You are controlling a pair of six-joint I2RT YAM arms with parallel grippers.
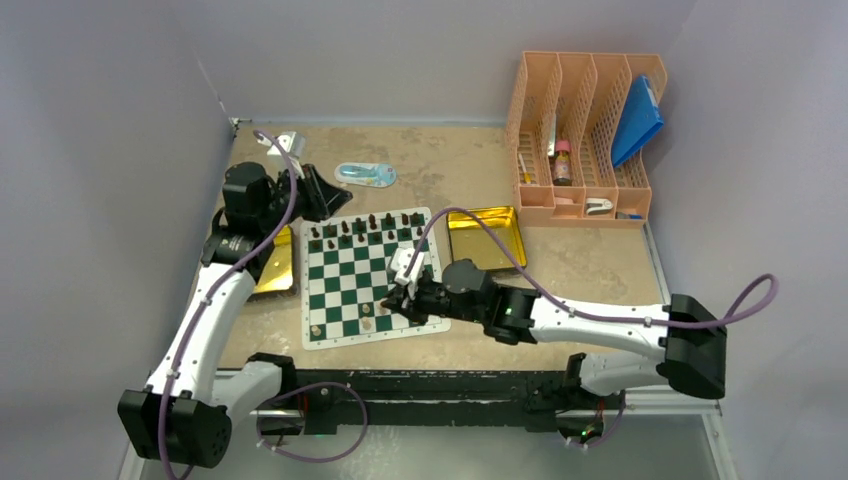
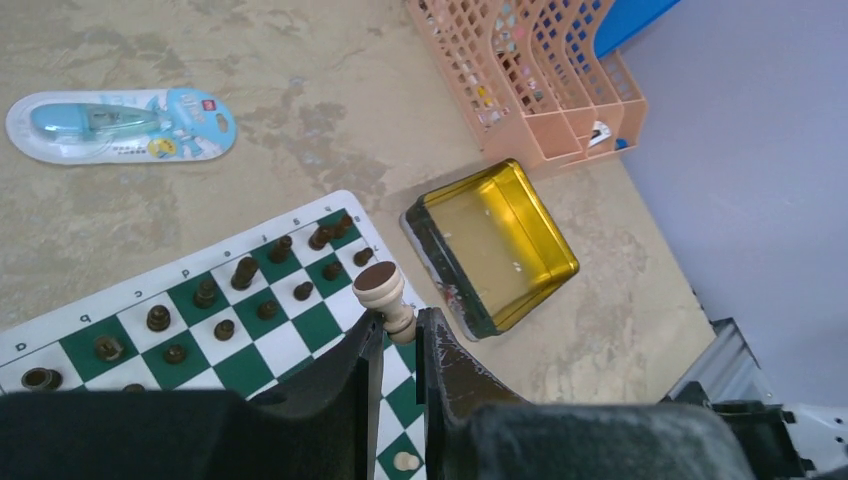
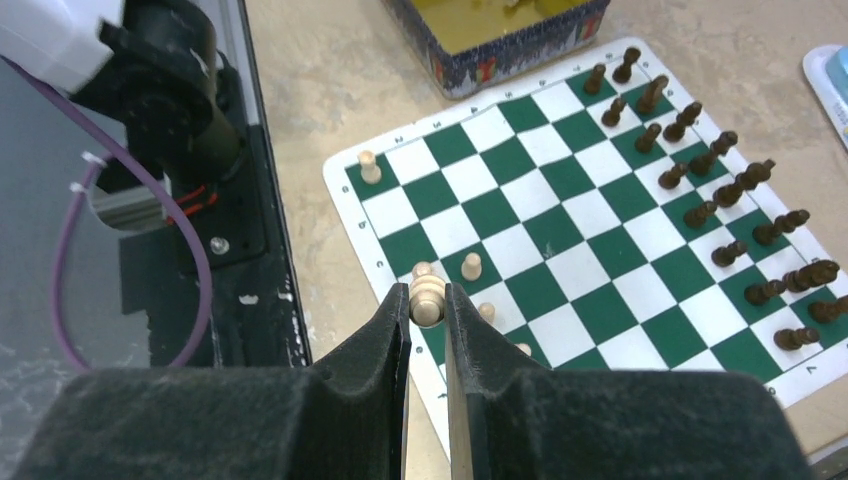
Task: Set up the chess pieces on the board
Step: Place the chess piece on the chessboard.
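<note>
The board (image 1: pixel 370 280) lies mid-table. Its two far rows, at 12 o'clock, are lined with dark pieces (image 1: pixel 365 228), so that side looks done. The near rows at 6 o'clock carry only a few cream pieces (image 3: pixel 471 265), and that appears to be where the work remains, which is probably why both arms hold cream stock. The left gripper (image 2: pixel 400 325) hangs off the board's 11 o'clock corner in the top view. Its jaws pinch a cream piece (image 2: pixel 385 295) by the stem, tipped so that its round dark base faces the wrist camera. Held like that, it would need righting before it could stand on a square. The right gripper (image 3: pixel 428 310) is over the board's near right part, about 5 o'clock. Its jaws are pressed on a second cream piece (image 3: pixel 428 297), which is tipped between the fingers, its round end toward the wrist camera, and so needs righting first. Whether its foot touches the mat I cannot tell. Cream neighbours stand on the board around that spot. A gold tray (image 1: pixel 487 235) sits just off the board at 3 o'clock, and a second gold tray (image 1: pixel 277 268) lies at 9 o'clock under the left arm. They are handy to each arm, most likely as the boxes the pieces come from.
</note>
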